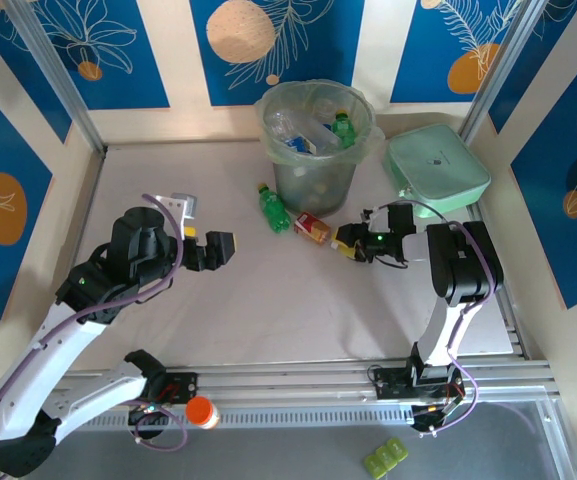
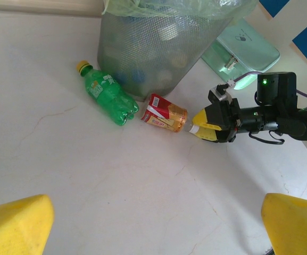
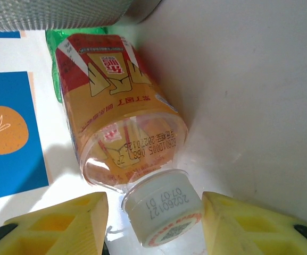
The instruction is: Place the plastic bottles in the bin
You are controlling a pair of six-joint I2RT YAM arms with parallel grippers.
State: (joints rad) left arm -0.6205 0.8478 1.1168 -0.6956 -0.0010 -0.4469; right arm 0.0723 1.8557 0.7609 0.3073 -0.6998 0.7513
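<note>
The yellow fingers [image 3: 63,223] of the right gripper [image 3: 156,212] stand narrow on both sides of the white cap [image 3: 164,215] of the red-labelled bottle [image 3: 121,117], with a small gap on one side. This bottle lies on the table [image 2: 89,175] near the bin [image 1: 313,180], beside a green bottle [image 2: 108,95]. The left gripper [image 2: 156,223] is spread wide and holds nothing.
</note>
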